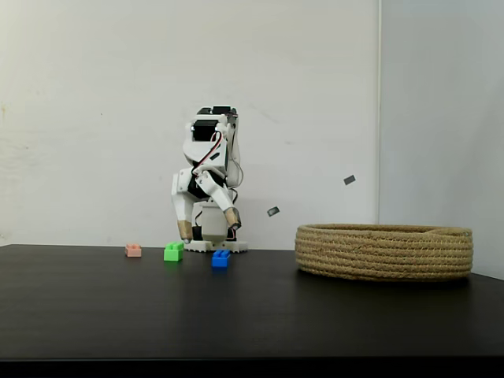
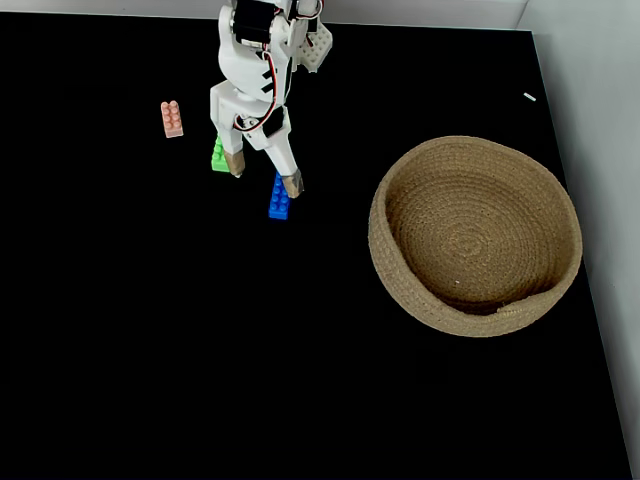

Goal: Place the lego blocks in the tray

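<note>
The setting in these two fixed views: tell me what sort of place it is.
Probably a home or hobby robot test bench. A small white arm stands on a bare black table against a plain white wall, with toy lego blocks and a rope tray as practice props.

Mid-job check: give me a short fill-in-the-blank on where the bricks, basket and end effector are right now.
1. The rope basket currently holds ____ bricks.
2. In the top-down fixed view, the brick farthest left is the ____ one.
3. The end effector hangs open, one finger beside the green brick and the other beside the ____ brick.
4. All three bricks rest on the ____ table.

Missing words: zero; pink; blue; black
</note>
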You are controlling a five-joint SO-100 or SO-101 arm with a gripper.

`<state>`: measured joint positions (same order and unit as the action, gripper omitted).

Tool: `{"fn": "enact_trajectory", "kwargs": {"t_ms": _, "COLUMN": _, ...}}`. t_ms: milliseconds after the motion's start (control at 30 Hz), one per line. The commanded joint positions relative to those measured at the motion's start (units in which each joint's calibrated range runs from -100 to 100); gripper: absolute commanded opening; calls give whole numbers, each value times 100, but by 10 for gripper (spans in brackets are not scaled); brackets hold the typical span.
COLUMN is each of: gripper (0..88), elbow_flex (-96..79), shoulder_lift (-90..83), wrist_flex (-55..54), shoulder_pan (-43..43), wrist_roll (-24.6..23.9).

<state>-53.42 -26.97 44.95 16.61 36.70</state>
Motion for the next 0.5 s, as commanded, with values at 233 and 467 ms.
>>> {"fn": "enact_trajectory", "kwargs": {"t_ms": 233, "gripper": 270, "elbow_flex": 477, "shoulder_lift": 1021, "wrist_flex": 16, "shoulder_pan": -4, "wrist_roll": 264}}
{"fn": "enact_trajectory", "kwargs": {"t_ms": 467, "gripper": 214, "elbow_flex": 48, "shoulder_lift": 917, "wrist_flex": 24, "shoulder_pan": -144, "wrist_roll": 366}}
